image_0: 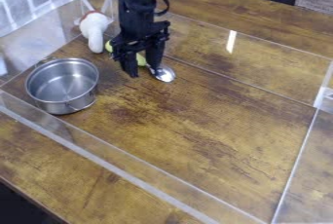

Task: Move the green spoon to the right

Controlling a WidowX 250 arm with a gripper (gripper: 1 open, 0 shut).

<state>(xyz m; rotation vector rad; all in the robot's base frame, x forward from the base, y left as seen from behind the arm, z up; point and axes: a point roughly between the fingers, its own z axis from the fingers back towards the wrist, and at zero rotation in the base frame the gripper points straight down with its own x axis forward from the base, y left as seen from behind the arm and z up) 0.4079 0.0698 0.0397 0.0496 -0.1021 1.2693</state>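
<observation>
The green spoon lies on the wooden table, its shiny metal bowl point(164, 73) poking out to the right of my gripper. A sliver of its yellow-green handle point(139, 61) shows between the fingers, and its end to their left; the rest is hidden behind them. My gripper point(138, 62) points straight down, low over the handle, with one dark finger point(128, 66) on each side. The jaws stand narrow around the handle. Whether they press on it I cannot tell.
A round steel bowl point(62, 82) stands to the left, near the front. A white-and-tan mushroom-like object point(92, 30) sits just left of the gripper. Low clear plastic walls point(299, 160) border the table, and bare wood point(221, 111) stretches to the right.
</observation>
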